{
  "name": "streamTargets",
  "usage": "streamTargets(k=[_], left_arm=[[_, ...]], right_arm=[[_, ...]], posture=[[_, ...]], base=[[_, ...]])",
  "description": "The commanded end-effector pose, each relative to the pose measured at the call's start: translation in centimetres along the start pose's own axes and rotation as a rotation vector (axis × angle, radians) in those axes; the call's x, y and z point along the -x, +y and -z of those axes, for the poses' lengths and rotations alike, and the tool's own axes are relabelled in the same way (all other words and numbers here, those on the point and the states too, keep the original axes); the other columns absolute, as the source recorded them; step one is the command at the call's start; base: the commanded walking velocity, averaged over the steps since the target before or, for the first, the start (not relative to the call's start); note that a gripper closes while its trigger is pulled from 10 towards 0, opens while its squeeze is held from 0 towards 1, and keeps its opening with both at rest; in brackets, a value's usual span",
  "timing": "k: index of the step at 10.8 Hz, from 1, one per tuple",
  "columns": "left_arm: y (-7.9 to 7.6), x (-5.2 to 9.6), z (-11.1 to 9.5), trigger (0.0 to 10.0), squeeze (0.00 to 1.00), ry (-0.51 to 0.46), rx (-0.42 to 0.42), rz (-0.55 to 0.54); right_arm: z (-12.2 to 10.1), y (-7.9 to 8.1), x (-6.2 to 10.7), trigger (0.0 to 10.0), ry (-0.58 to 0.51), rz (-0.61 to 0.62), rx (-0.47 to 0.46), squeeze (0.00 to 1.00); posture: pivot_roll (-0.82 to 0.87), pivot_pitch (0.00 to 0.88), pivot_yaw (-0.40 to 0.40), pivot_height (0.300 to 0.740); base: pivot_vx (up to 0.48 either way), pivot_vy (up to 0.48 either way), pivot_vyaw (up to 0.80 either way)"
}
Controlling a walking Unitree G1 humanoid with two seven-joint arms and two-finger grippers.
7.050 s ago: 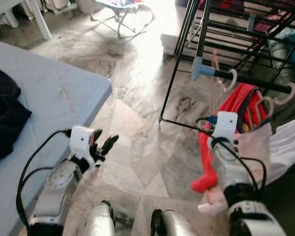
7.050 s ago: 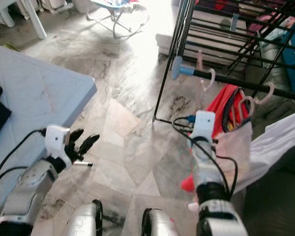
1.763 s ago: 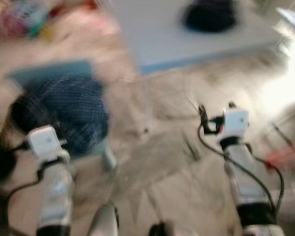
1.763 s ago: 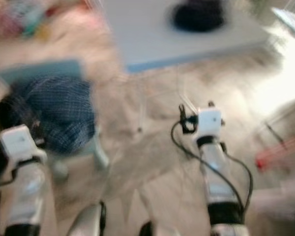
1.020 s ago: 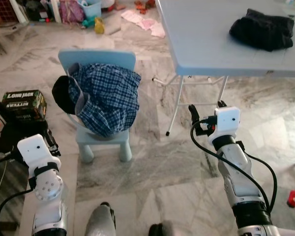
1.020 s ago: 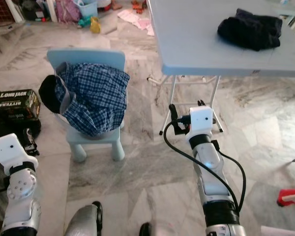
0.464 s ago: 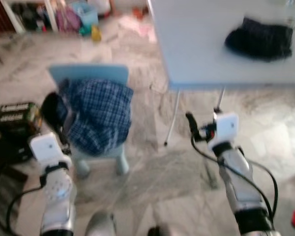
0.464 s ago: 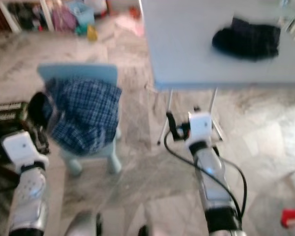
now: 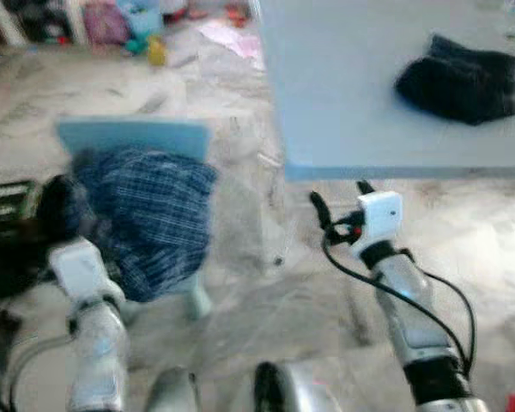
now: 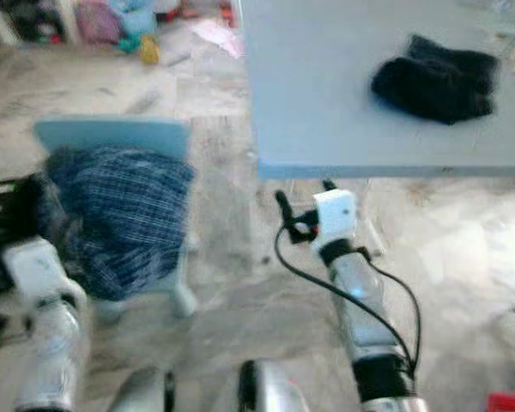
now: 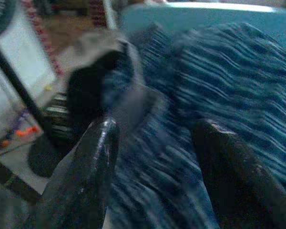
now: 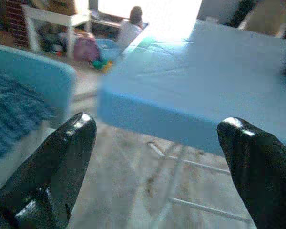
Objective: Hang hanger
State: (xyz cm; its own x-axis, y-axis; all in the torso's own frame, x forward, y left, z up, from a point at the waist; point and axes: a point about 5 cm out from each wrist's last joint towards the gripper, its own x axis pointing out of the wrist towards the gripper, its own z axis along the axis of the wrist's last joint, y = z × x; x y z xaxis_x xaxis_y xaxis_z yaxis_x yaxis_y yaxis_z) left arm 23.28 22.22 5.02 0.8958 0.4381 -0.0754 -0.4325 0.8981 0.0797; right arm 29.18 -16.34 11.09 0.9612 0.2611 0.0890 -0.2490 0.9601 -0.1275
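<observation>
Both end effectors wide open, empty: left end effector [image 11: 152,157] faces plaid shirt [image 9: 146,215] on chair [image 9: 133,137], right end effector [image 12: 155,157] near worktop [image 9: 360,86]. I'd pinch the collar; soft, light, floppy.

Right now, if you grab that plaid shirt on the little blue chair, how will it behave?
The plaid shirt is probably floppy: it slumps in folds over the little blue chair. Likely light, and may drag or snag. The left gripper faces it, fingers apart.
</observation>
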Motion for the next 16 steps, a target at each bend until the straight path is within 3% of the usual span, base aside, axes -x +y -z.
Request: streamTargets(k=[1, 2, 3, 4, 5, 6, 8, 10, 12, 16], left_arm=[[0.9, 0.6, 0.5, 10.0, 0.0, 0.017, -0.004, -0.014], [1.2, 0.9, 0.6, 10.0, 0.15, 0.014, 0.0, -0.03], [1.5, 1.4, 0.8, 10.0, 0.9, 0.025, 0.006, -0.043], [1.6, 1.5, 1.0, 10.0, 0.89, 0.032, 0.023, -0.058], [1.6, 1.5, 1.0, 10.0, 0.58, 0.036, 0.015, -0.044], [1.5, 1.6, 1.1, 10.0, 0.0, 0.04, 0.016, -0.039], [1.5, 1.6, 1.2, 10.0, 0.0, 0.044, 0.013, -0.027], [1.3, 1.3, 1.6, 10.0, 0.0, 0.062, 0.015, 0.029], [0.4, 0.7, 1.8, 10.0, 0.0, 0.043, -0.008, 0.176], [1.2, -0.6, 1.6, 10.0, 0.0, 0.023, 0.029, 0.148]], right_arm=[[-0.1, 0.0, 0.4, 10.0, 0.001, -0.008, -0.001, 0.0], [0.0, -0.1, 0.5, 10.0, 0.006, -0.009, 0.0, 0.0], [0.0, -0.1, 0.6, 10.0, 0.011, -0.018, 0.002, 0.0], [0.0, 0.1, 0.3, 10.0, 0.01, -0.031, 0.001, 0.0], [-0.4, 0.3, 0.1, 10.0, -0.001, -0.068, 0.082, 0.0], [-0.4, 0.5, 0.2, 10.0, -0.006, -0.083, 0.053, 0.0], [-0.3, 0.3, 0.2, 10.0, -0.001, -0.07, 0.037, 0.0], [-0.3, 0.0, 0.4, 10.0, 0.002, -0.05, 0.039, 0.0], [-0.6, -0.4, 0.7, 10.0, 0.004, -0.042, 0.043, 0.0], [-1.0, -0.9, 1.2, 10.0, 0.015, -0.058, 0.071, 0.0]], posture=[[0.06, 0.191, -0.131, 0.74], [0.06, 0.194, -0.137, 0.74], [0.07, 0.196, -0.145, 0.74], [0.07, 0.198, -0.152, 0.74], [0.07, 0.198, -0.154, 0.74], [0.07, 0.198, -0.158, 0.74], [0.06, 0.201, -0.156, 0.74], [0.05, 0.211, -0.161, 0.74], [0.02, 0.229, -0.177, 0.74], [-0.02, 0.251, -0.213, 0.74]], base=[[0.0, 0.0, 0.0], [0.0, 0.0, 0.0], [0.0, 0.0, 0.0], [0.0, 0.0, 0.0], [0.0, 0.0, 0.8], [0.0, 0.0, 0.8], [0.0, 0.0, 0.8], [0.0, 0.0, 0.0], [0.0, 0.0, 0.0], [0.0, 0.0, 0.0]])
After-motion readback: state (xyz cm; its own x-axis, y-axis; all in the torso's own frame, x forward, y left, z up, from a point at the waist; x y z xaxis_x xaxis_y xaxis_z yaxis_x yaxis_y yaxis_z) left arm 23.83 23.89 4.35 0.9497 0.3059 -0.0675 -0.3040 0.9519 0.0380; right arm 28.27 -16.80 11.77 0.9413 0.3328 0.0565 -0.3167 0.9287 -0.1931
